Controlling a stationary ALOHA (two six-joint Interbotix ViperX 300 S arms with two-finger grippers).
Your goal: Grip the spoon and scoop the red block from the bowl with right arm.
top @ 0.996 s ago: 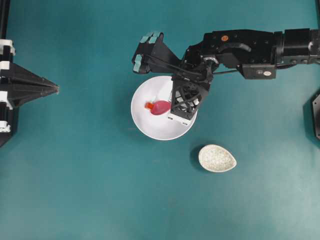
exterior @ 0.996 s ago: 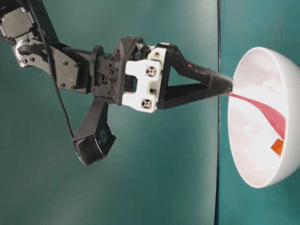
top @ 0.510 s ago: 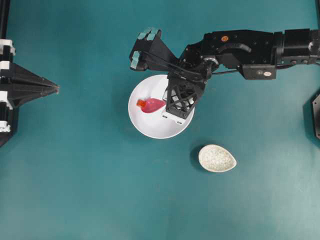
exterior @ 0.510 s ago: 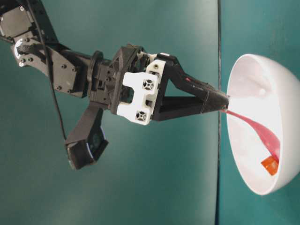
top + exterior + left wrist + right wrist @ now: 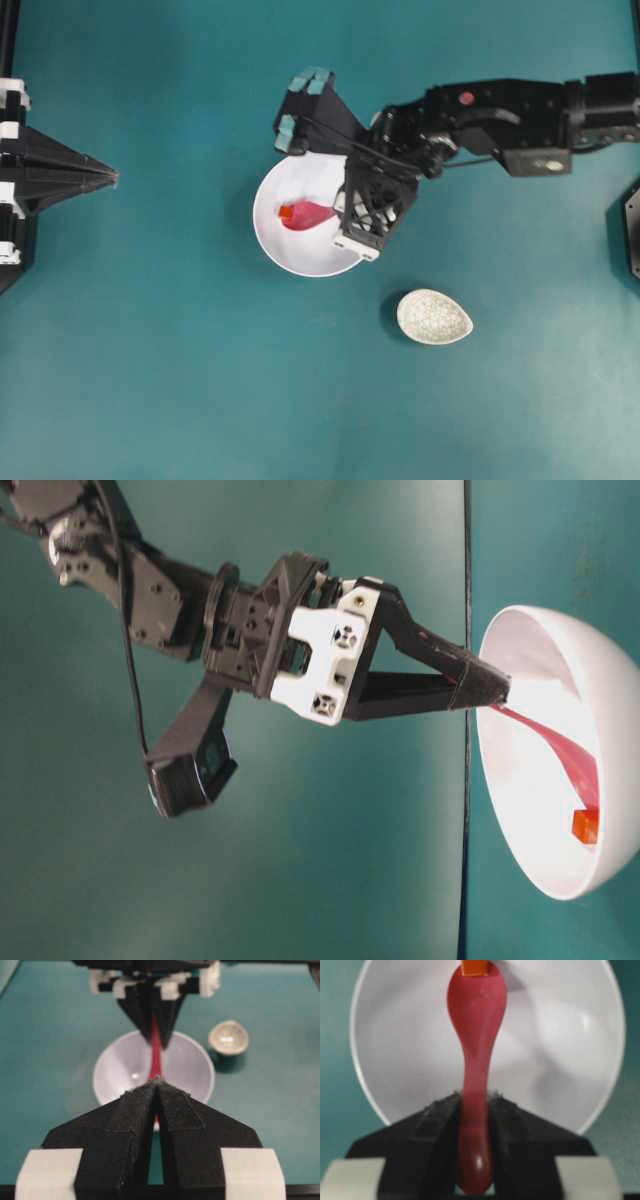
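The spoon (image 5: 475, 1055) is being gripped by its handle in the right gripper (image 5: 342, 209), its scoop touching the red block (image 5: 286, 212) inside the bowl (image 5: 300, 255), partly hidden overhead, while the left gripper (image 5: 112, 178) is being kept closed, well apart.

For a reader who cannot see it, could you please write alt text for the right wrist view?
A black gripper clamps the handle of a glossy pink spoon, whose scoop reaches into a white bowl. A small red-orange block sits at the scoop's far tip, against the bowl's far wall.
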